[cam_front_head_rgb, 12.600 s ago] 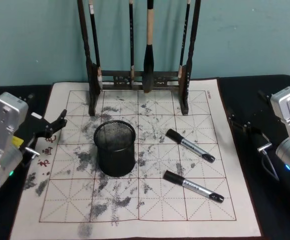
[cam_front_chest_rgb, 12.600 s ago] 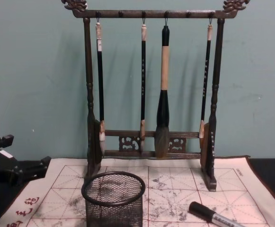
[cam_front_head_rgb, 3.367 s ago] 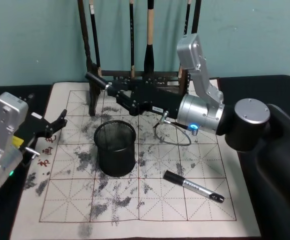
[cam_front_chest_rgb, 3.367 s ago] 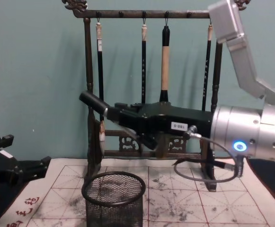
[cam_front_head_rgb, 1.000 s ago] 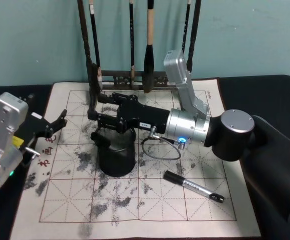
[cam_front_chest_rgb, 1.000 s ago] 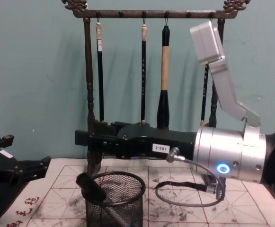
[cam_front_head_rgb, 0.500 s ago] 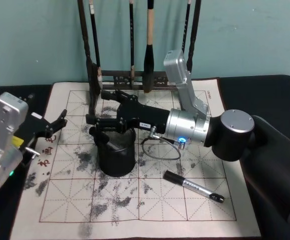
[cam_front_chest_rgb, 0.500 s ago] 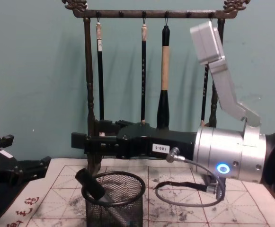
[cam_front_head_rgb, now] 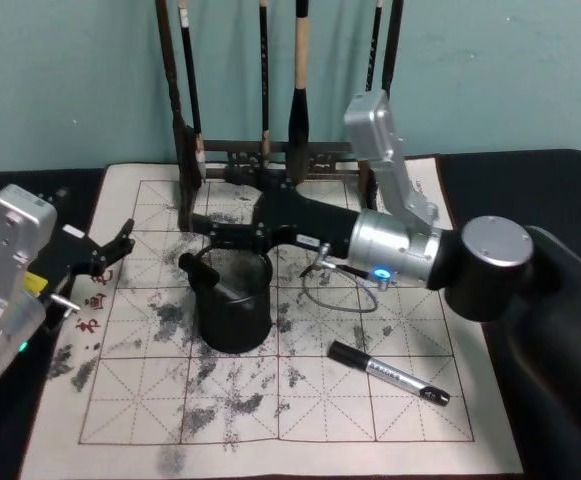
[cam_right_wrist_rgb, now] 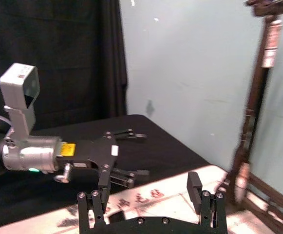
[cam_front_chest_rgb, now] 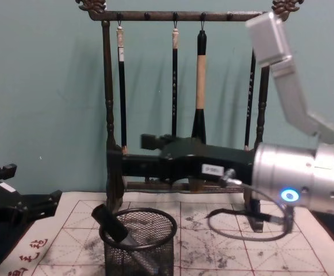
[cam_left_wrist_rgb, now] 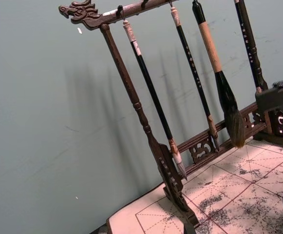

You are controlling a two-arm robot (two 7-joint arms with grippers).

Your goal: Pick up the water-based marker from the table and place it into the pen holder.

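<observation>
1 marker (cam_front_head_rgb: 208, 281) leans inside pen holder (cam_front_head_rgb: 232, 322): placement done. Right gripper (cam_right_wrist_rgb: 140, 190) above holder, fingers spread, empty. 2nd marker (cam_front_head_rgb: 388, 372) lies near mat (cam_front_head_rgb: 110, 385) front-right corner. Left gripper (cam_front_head_rgb: 111, 251) parked at mat's left edge, fingers apart.

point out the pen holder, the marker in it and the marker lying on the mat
pen holder (cam_front_head_rgb: 232, 318), head view, on its mesh wall
marker in the holder (cam_front_chest_rgb: 110, 223), chest view, on its black cap above the rim
marker on the mat (cam_front_head_rgb: 390, 373), head view, on its grey barrel
</observation>
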